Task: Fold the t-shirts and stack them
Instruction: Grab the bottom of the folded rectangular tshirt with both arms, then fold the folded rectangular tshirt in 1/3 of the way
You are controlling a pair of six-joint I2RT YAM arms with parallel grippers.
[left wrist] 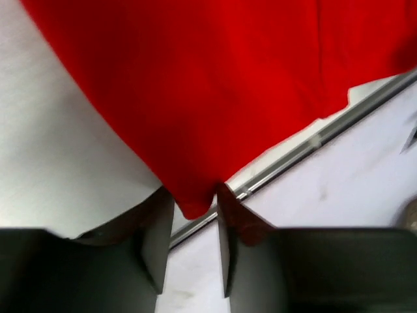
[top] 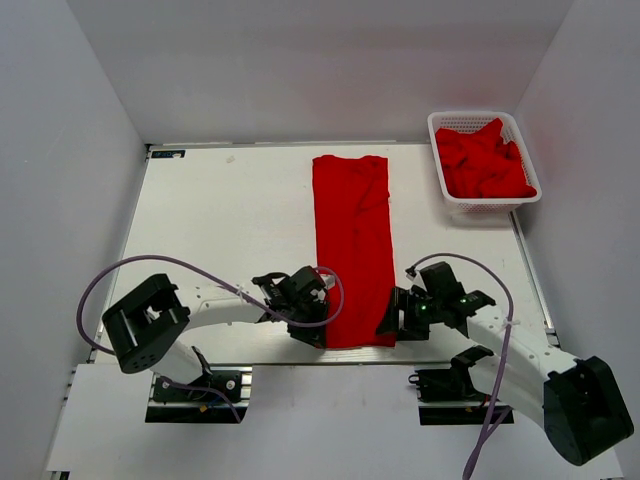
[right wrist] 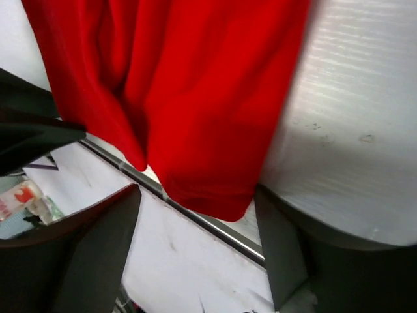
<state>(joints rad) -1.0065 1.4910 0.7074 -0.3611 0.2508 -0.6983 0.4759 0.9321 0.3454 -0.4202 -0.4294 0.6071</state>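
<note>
A red t-shirt (top: 352, 250), folded into a long narrow strip, lies flat down the middle of the white table (top: 230, 220), its near end at the front edge. My left gripper (top: 318, 325) is open at the strip's near left corner; in the left wrist view that corner (left wrist: 192, 202) dips between the fingertips of the gripper (left wrist: 193, 195). My right gripper (top: 392, 322) is wide open at the near right corner; in the right wrist view the shirt's hem (right wrist: 208, 189) hangs between the spread fingers of the gripper (right wrist: 197, 192).
A white basket (top: 482, 206) at the back right holds a heap of more red shirts (top: 485, 160). The table's metal front rail (left wrist: 313, 140) runs just under the shirt's near end, also in the right wrist view (right wrist: 215, 227). White walls close in on both sides.
</note>
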